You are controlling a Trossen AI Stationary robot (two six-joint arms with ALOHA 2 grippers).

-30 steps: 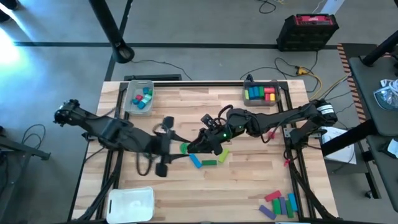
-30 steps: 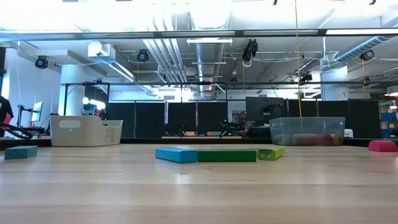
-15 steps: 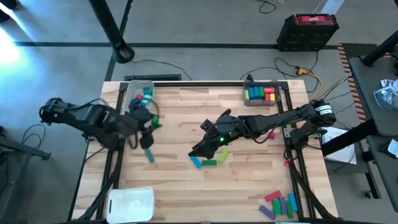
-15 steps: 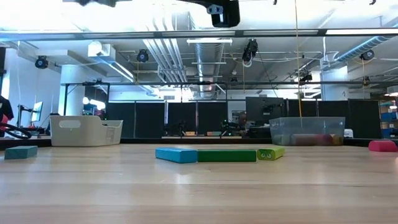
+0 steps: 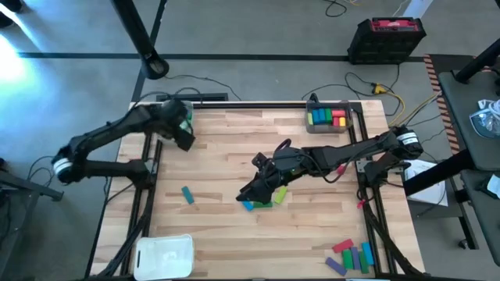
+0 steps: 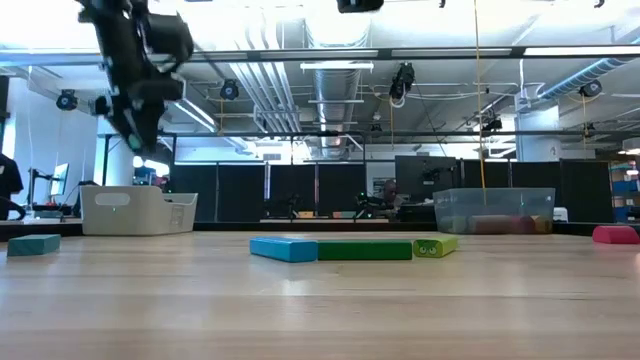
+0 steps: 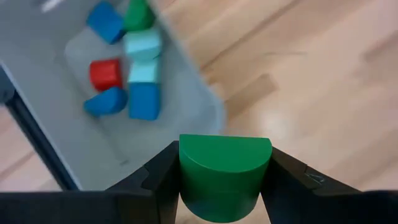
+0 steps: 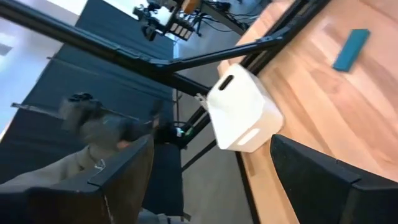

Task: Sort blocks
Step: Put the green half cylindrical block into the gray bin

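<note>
The left gripper (image 7: 225,186) hangs above the wooden table (image 5: 226,226) at its ten o'clock corner, clenched on a green half-round block (image 7: 225,171) just beside the grey tray (image 7: 59,155). Seven blocks already lie in that tray: a red block (image 7: 104,73), two light teal blocks (image 7: 143,59), blue blocks (image 7: 144,101) and one green block (image 7: 138,15). In the level view the left arm (image 6: 135,75) hangs high over the white bin (image 6: 135,211).

The right gripper (image 5: 254,190) is high over the middle of the table, its fingers (image 8: 323,180) spread wide and holding nothing. Under it lie a blue bar (image 6: 284,248), a dark green bar (image 6: 364,249) and a yellow-green block (image 6: 435,245), touching end to end.

A teal bar (image 5: 187,194) lies alone toward nine o'clock of that row. At the table's one o'clock corner a clear tray (image 5: 332,129) holds green, yellow and red blocks (image 5: 328,117). A cluster of red, green, blue and purple bars (image 5: 350,256) waits at the five o'clock corner, and a white lidded bin (image 5: 164,256) stands at seven o'clock.
</note>
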